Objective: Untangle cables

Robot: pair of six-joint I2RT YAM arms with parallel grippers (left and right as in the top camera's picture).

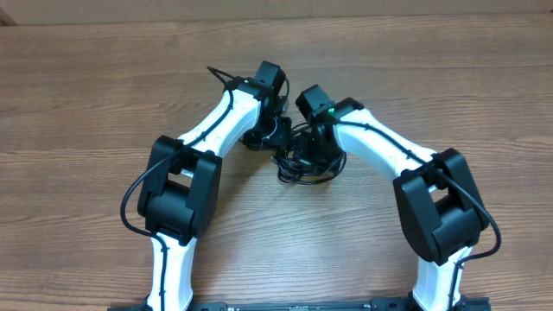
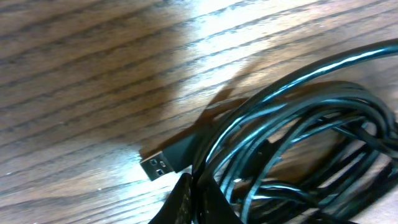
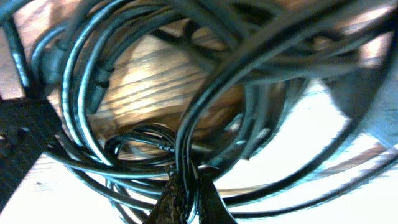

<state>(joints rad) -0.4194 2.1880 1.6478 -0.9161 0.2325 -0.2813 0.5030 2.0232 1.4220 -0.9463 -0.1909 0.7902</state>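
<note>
On the brown wood-grain table point(image 1: 104, 95), with a paler strip along the far edge in the overhead view, both arms bend inward to the middle. The left gripper point(image 1: 275, 140) has its fingertips pressed together (a strand runs down between them in its wrist view point(image 2: 194, 202)), so it pinches the cables point(image 1: 295, 166). These lie as a compact black tangle of loops at the table's centre, between the two grippers. In the left wrist view, a flat plug point(image 2: 160, 164) lies on the wood beside the loops point(image 2: 292, 130). Its long axis runs roughly along the grain, with the metal mouth towards the lower left. The right gripper point(image 1: 316, 154) is likewise closed on a strand point(image 3: 186, 202), with coils point(image 3: 205, 93) crowding its camera. A green light point(image 1: 329, 110) glows on the right wrist.
</note>
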